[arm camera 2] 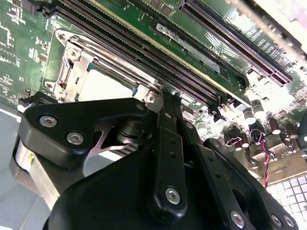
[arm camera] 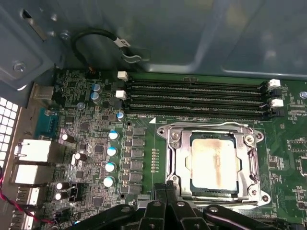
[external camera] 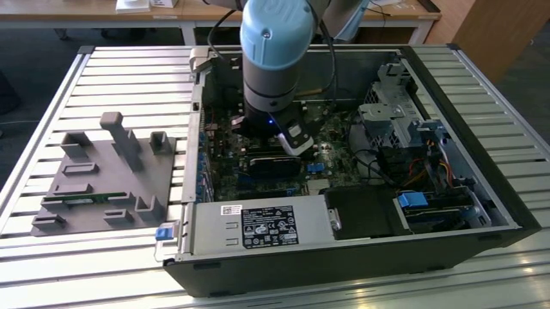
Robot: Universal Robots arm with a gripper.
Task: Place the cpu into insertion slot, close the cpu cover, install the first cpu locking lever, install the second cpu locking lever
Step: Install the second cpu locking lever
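Already your cpu (arm camera: pixel 213 163) sits flat in the insertion slot (arm camera: pixel 178 165), its silvery top showing through the window of the cpu cover (arm camera: pixel 249 158), which lies down around it as a thin metal frame; the same chip shows in the second wrist view (arm camera 2: pixel 103 86) under that frame (arm camera 2: pixel 76 60). So you can judge the first step done and the cover very likely closed, though whether it is fully seated cannot be told. As for the two locking levers, thin metal runs along the socket's edges, but you cannot tell from these views whether either is latched, so count them as still open work. Just beside the socket's near edge hangs the claw (arm camera: pixel 165 208), its black linkage close over the board; its fingers are clenched, and nothing is seen held in it. Beyond the socket lie the long black memory slots (arm camera: pixel 192 98). In the exterior view the arm (external camera: pixel 273 58) reaches down into the open computer case (external camera: pixel 344 257), which rests on the slatted tabletop (external camera: pixel 112 71), with a grey fixture tray (external camera: pixel 103 187) close beside it on the exterior view's left.
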